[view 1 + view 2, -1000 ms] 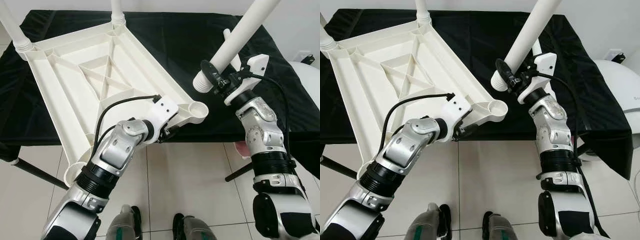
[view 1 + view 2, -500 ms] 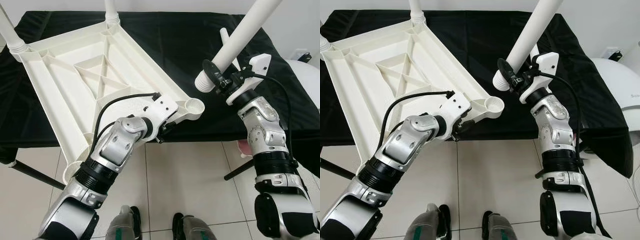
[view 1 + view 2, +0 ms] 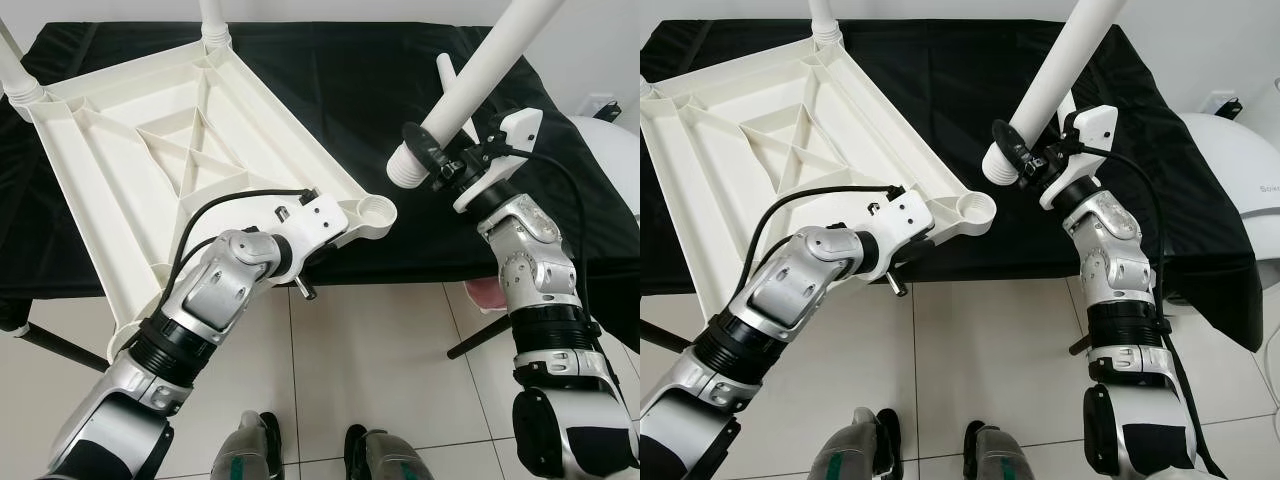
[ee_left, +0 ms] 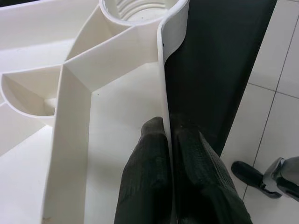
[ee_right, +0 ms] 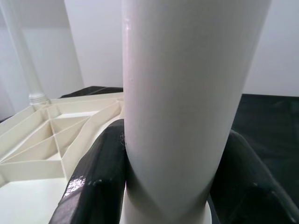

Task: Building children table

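A white plastic tabletop [image 3: 150, 150] lies upside down on the black-draped table [image 3: 330, 80]. White legs stand in its two far corners [image 3: 212, 20]. The near right corner socket [image 3: 376, 210] is empty and lies inside the table's front edge. My left gripper [image 4: 167, 128] is shut on the tabletop's thin rim [image 4: 164, 70] just short of that socket. My right gripper [image 3: 440, 160] is shut on a white leg tube [image 3: 480, 70], held tilted. The tube's ribbed lower end [image 3: 405, 170] hangs above and slightly right of the socket, apart from it.
A spare white leg [image 3: 447, 75] lies on the cloth behind my right gripper. A white rounded object [image 3: 612, 150] stands at the far right. Black stand legs [image 3: 60, 345] slant over the tiled floor [image 3: 380, 370]. My feet [image 3: 300, 455] show at the bottom.
The tabletop has slid left, its empty socket with it, with my left gripper still on the rim. My right gripper and the leg have barely moved.
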Motion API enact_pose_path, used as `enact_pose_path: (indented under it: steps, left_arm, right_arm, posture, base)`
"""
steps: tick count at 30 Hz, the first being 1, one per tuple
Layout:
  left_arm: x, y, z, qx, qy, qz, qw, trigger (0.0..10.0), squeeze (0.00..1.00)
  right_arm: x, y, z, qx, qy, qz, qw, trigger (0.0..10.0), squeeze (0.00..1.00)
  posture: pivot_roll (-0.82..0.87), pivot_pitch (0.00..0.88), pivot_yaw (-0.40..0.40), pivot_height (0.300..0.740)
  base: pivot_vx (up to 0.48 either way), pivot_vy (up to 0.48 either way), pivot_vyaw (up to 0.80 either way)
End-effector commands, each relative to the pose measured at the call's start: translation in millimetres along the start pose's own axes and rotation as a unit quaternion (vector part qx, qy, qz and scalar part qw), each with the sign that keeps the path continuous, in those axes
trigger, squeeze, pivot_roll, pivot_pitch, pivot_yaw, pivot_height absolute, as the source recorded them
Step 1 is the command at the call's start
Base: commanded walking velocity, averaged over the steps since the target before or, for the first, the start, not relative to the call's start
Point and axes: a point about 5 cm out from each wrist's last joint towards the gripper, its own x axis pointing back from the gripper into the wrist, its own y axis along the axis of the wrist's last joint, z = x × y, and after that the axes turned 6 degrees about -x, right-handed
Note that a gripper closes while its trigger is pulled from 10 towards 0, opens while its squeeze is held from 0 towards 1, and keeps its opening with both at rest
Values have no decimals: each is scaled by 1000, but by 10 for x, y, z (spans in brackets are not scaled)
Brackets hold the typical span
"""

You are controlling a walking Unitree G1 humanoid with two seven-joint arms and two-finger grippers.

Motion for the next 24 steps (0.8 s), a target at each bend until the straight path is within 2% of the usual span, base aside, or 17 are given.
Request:
enact_pose_path:
  steps: [1, 8, 16, 24]
  left_arm:
    - [24, -115, -23, -10, -2, 34, 999, 10000, 0]
    - [104, -71, -9, -23, -10, 26, 999, 10000, 0]
    - [117, -16, -23, -22, -9, 18, 1000, 10000, 0]
    - [138, -13, -41, -20, -9, 17, 1000, 10000, 0]
  right_arm:
    - [9, 5, 47, -4, 21, 1, 1000, 10000, 0]
    - [13, -155, 126, -18, 58, 31, 998, 10000, 0]
    - [-14, -333, 179, -30, 92, 67, 993, 10000, 0]
    - [9, -434, 158, -32, 102, 89, 990, 10000, 0]
  posture:
    - [-55, 170, -4, 740]
    - [-47, 167, -13, 740]
    - [-34, 157, -30, 740]
    - [-30, 152, -37, 740]
  base:
    - [0, 0, 0]
    - [0, 0, 0]
    - [0, 0, 0]
    - [0, 0, 0]
